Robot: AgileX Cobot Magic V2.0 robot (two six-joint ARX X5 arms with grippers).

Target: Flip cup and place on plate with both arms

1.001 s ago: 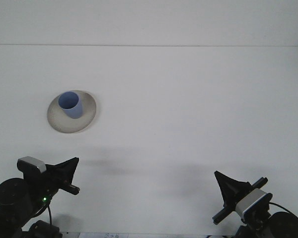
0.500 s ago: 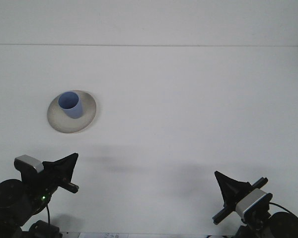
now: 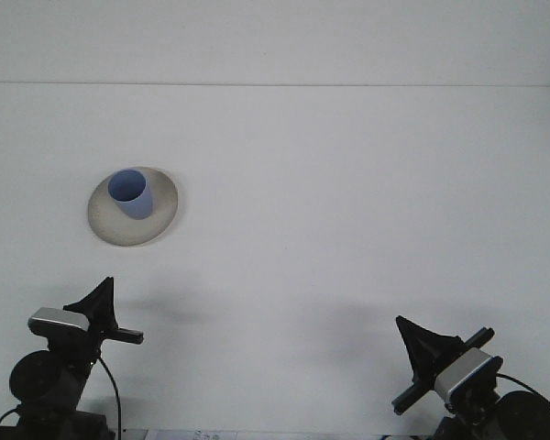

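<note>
We note a light blue cup (image 3: 129,193) standing upright, mouth open upward, on a round off-white plate (image 3: 161,213). The cup sits near the plate's centre. Both lie on the table's left side.

You have one pale blue plastic cup (image 3: 129,193), one round off-white shallow plate (image 3: 163,203), and two black robot grippers (image 3: 99,303) (image 3: 416,353), though the low frame edge partly crops them.
</note>
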